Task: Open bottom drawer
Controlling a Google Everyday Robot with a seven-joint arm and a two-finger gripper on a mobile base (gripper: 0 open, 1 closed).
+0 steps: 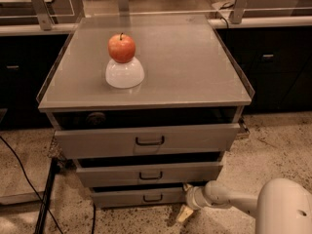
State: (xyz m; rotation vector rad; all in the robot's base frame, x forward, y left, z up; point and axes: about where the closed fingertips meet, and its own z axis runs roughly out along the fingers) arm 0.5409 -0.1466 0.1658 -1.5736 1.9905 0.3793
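While the gripper [186,204] is hanging low at the right front corner of the cabinet, just above the floor, the bottom drawer [122,198] is sitting right beside it, at the foot of the stack. This drawer is showing a flat, matte grey metal front, the narrowest and shallowest of the three, with a small dark loop handle [152,198] at its centre and a thin dark gap running along its top edge. The gripper's rounded white wrist is meeting the drawer front's right end, and a cream, wedge-shaped tip is pointing down towards the floor; whether the jaws are apart or together I cannot tell, nor whether they are touching the metal. The arm [229,197], smooth, tubular and off-white, is reaching in from the lower right.

Above, the middle drawer [195,172] and the top drawer [195,138] are each standing out a little farther than the one below, both plain grey with dark loop pulls. The counter [195,67] is lying as a dull grey sheet with a thin raised rim. On it a glossy white bowl [125,73] is resting upside down, and a round red apple [122,48] is perching on the dome. The speckled stone floor [273,145] is spreading around the cabinet, and a thin black cable [19,172] is curving across it on the left.
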